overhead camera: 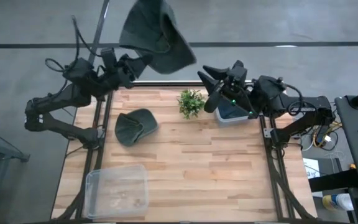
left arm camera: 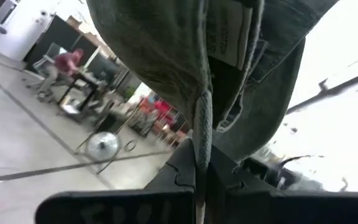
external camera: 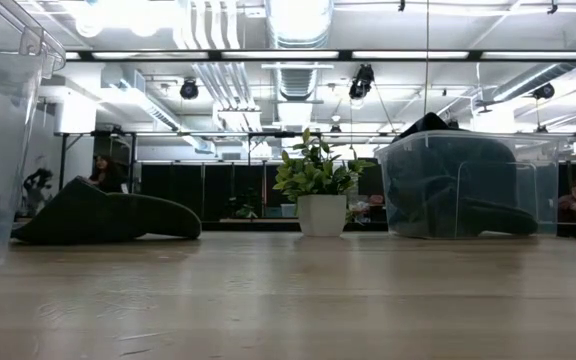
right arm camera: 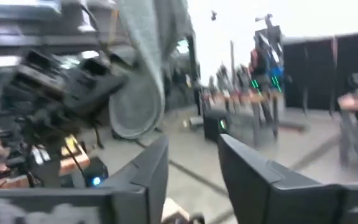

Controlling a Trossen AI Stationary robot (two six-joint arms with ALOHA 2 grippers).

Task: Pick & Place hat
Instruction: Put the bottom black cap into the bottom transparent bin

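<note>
A grey-green cloth hat (overhead camera: 157, 34) is held high past the table's far-left corner by my left gripper (overhead camera: 137, 62), which is shut on it. In the left wrist view the hat (left arm camera: 185, 56) fills the upper middle of the picture, with a white label inside. A second, dark green hat (overhead camera: 135, 126) lies flat on the table's left half, also in the low view (external camera: 103, 218). My right gripper (overhead camera: 207, 90) is open and empty, above the far edge beside the plant. The right wrist view shows its fingers apart (right arm camera: 194, 168) and the held hat (right arm camera: 142, 74) farther off. My left gripper pinches the hat between its two fingers at a folded edge of the cloth (left arm camera: 202, 134). One layer or several, I cannot tell. The hat is lifted clear of the table, and its loose cloth spreads out beyond the fingers (left arm camera: 185, 174).
A small potted plant (overhead camera: 191, 101) stands at the far middle of the table. Right of it, a clear bin (overhead camera: 232, 113) holds dark hats. An empty clear container (overhead camera: 117, 186) sits at the near-left corner. Bare wood lies in the middle and near right.
</note>
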